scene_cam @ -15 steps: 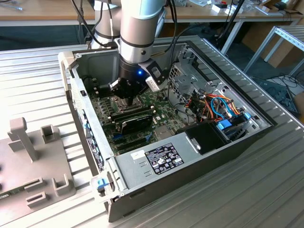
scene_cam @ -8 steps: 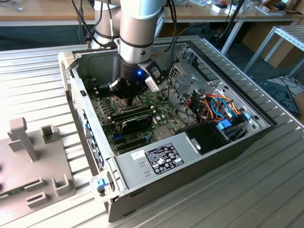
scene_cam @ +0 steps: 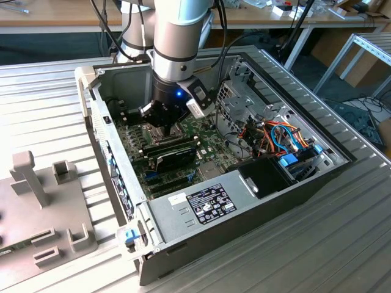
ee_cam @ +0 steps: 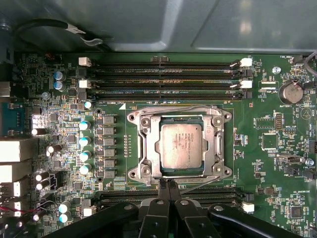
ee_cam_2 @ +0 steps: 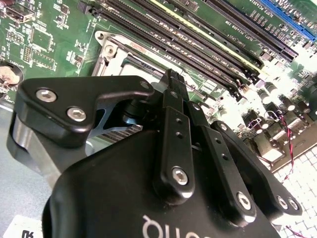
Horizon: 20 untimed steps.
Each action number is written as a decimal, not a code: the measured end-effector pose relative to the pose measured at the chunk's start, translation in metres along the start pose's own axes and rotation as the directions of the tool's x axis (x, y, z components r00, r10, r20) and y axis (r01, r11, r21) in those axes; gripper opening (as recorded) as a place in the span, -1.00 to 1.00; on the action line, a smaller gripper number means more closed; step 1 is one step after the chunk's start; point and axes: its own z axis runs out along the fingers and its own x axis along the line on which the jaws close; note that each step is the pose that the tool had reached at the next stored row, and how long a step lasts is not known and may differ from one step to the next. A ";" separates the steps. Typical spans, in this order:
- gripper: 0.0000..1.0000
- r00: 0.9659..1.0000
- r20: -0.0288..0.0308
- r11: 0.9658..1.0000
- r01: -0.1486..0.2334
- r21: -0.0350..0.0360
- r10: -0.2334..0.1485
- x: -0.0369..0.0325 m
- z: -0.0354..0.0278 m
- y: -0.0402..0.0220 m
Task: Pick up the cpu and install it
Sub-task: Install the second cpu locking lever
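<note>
Gripper [ee_cam: 167, 186] fingers pressed together, holding nothing, just beside the socket frame [ee_cam: 143, 148]. Cpu [ee_cam: 181, 146] sits inside it, ahead of the fingertips. Install stage; latching looks outstanding.

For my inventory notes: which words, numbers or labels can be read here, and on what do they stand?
None can be read reliably.
Power supply label: print too small.
cpu lid: marking too faint.
Motherboard: white lettering too small.
</note>
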 end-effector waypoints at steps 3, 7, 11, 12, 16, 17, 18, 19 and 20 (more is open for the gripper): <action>-0.79 1.000 0.000 1.000 0.000 0.000 0.000 0.0001 0.0001 0.0000; -0.79 1.000 0.000 1.000 0.000 0.000 0.000 0.0002 0.0001 0.0000; -0.79 1.000 0.000 1.000 0.000 0.000 0.000 0.0004 0.0002 0.0000; -0.79 1.000 0.000 1.000 0.000 0.000 0.000 0.0004 0.0002 0.0000; -0.79 1.000 0.000 1.000 0.000 0.000 0.000 0.0006 0.0003 0.0000; -0.79 1.000 0.000 1.000 0.000 0.000 0.000 0.0006 0.0003 0.0000; -0.79 1.000 0.000 1.000 0.000 0.000 0.000 0.0006 0.0003 0.0000; -0.79 1.000 0.000 1.000 0.000 0.000 0.000 0.0006 0.0003 0.0000; -0.79 1.000 0.000 1.000 0.000 0.000 0.000 0.0007 0.0003 0.0000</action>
